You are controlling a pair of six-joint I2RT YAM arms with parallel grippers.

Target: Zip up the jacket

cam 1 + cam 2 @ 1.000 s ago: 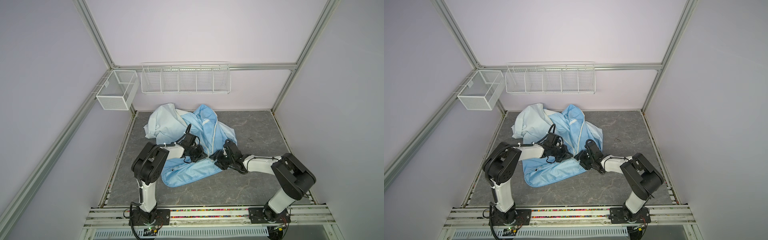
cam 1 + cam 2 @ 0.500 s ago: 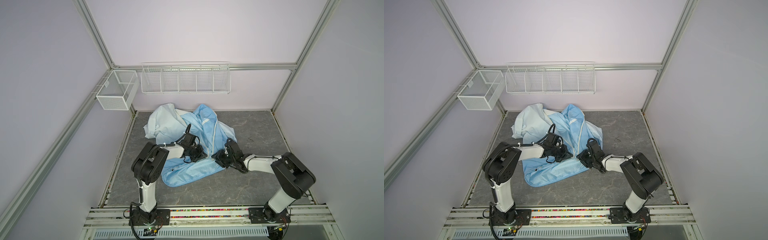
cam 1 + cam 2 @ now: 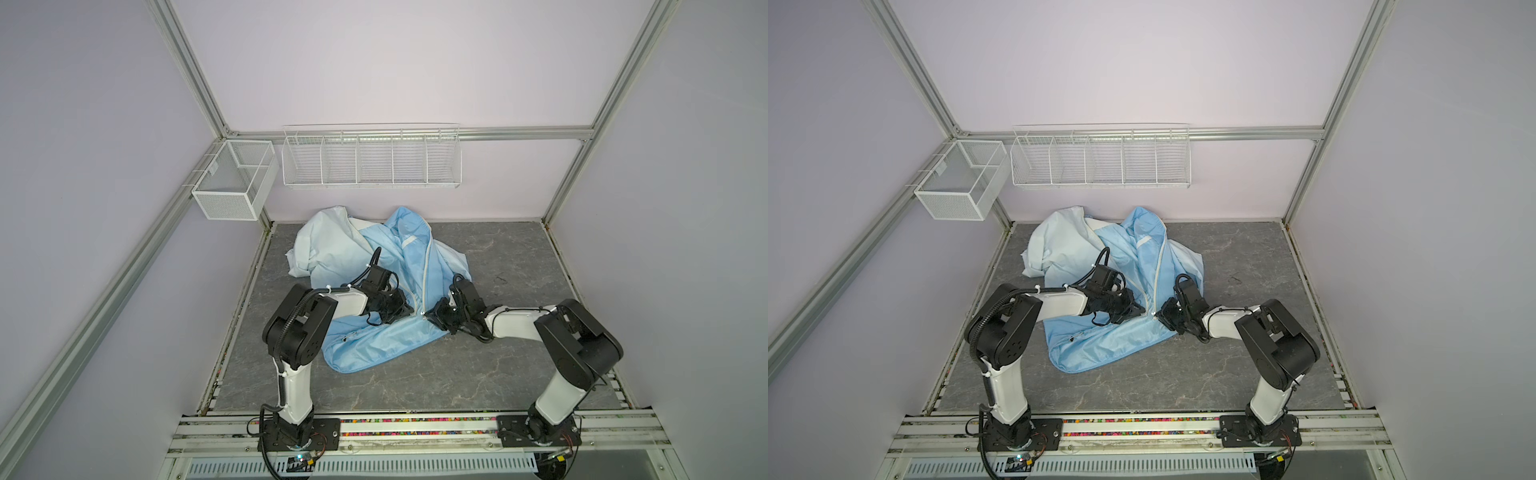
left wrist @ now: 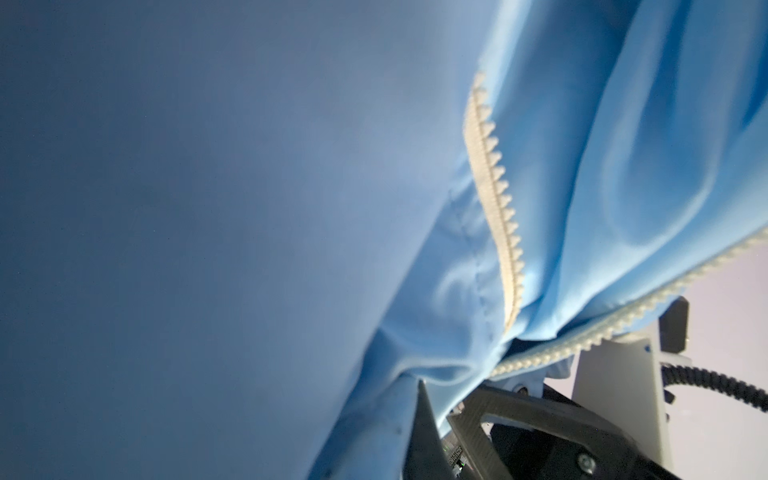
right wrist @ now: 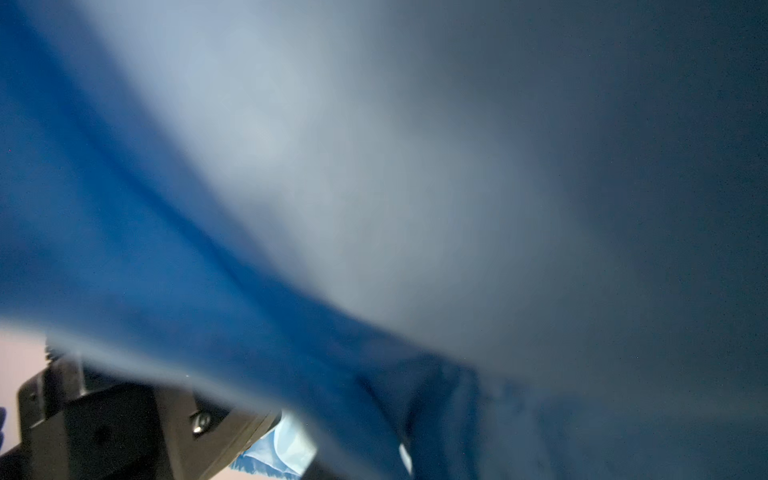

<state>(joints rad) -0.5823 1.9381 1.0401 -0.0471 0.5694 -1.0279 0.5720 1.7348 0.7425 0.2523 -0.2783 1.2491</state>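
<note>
Top view | jacket [image 3: 374, 345] | zipper [image 3: 424, 278] foot between left fingers [image 3: 403, 309], right fingers [image 3: 434, 316]

Jacket [image 3: 386, 340]: light blue over most of its surface, fading to pale whitish at the far-left folds; plain fabric. Zipper [image 3: 424, 270]: white in both top views, cream-white toothed tape in the left wrist view. Tabletop [image 3: 519, 374]: dark grey, marbled with thin pale veins. Wire rack [image 3: 370, 166] and mesh basket [image 3: 232, 183]: white. Left arm [image 3: 347, 301] and right arm [image 3: 515, 324]: white shells, black joints. Walls [image 3: 395, 62]: pale lilac.
</note>
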